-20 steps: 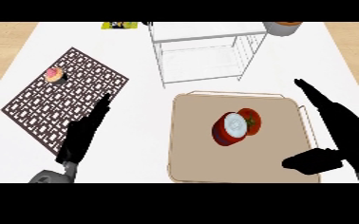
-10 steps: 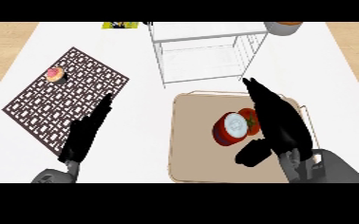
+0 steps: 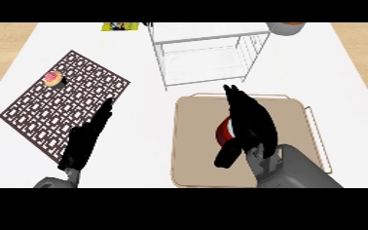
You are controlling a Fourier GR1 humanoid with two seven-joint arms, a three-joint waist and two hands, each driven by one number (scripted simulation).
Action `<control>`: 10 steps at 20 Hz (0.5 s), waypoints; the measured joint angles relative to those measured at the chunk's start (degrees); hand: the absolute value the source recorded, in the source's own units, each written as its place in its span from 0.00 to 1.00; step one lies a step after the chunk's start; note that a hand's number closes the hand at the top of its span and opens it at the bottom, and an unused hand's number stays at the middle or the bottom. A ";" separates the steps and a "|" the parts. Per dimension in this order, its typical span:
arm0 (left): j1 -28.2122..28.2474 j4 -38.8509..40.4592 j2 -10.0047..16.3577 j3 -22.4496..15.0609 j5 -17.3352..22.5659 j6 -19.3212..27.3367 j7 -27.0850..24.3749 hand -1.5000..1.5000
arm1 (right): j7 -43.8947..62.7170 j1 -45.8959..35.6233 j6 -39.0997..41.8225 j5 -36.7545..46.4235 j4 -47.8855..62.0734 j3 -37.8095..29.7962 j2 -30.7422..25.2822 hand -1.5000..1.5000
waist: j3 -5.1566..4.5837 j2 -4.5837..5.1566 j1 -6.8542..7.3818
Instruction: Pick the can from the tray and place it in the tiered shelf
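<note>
Mostly hidden, the red can (image 3: pixel 223 131) with its silvery end lies on the smooth beige tray (image 3: pixel 194 168), near the middle. Over it spreads the black right hand (image 3: pixel 251 126), fingers straight and pointing far, thumb dropped beside the can's near left, not clasped around it. Just beyond the tray's far edge stands the white wire tiered shelf (image 3: pixel 208 53). At left, the left hand (image 3: pixel 86 142) lies flat with released fingers, overlapping the near right edge of a dark lattice mat (image 3: pixel 50 112).

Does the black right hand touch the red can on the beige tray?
Cannot tell: head view, the right hand overlaps the can, hiding any gap.
</note>
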 measured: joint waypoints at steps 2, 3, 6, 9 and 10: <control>-0.12 -0.55 0.12 0.36 -0.08 0.02 0.68 0.50 | -0.21 0.53 0.24 1.24 1.14 0.10 0.48 0.00 | 0.01 -0.03 -0.15; -0.24 -0.54 0.41 0.74 0.31 -0.54 0.96 0.50 | 0.00 0.07 0.30 2.23 2.13 0.22 1.24 0.00 | 0.02 -0.03 -0.15; -0.20 -0.44 0.05 1.00 0.17 -0.59 1.21 0.50 | 0.31 0.40 0.57 5.21 2.98 0.72 2.23 0.00 | 0.02 -0.07 -0.35; -0.62 -0.84 -0.16 1.09 -0.21 -0.58 2.06 0.50 | 0.02 1.62 1.00 7.58 3.85 1.05 2.91 0.00 | 0.03 -0.09 -0.50; -0.23 -1.10 -0.18 0.99 -0.41 -0.67 1.91 0.50 | -0.22 1.62 1.27 7.91 4.46 0.60 3.17 0.00 | 0.04 -0.07 -0.45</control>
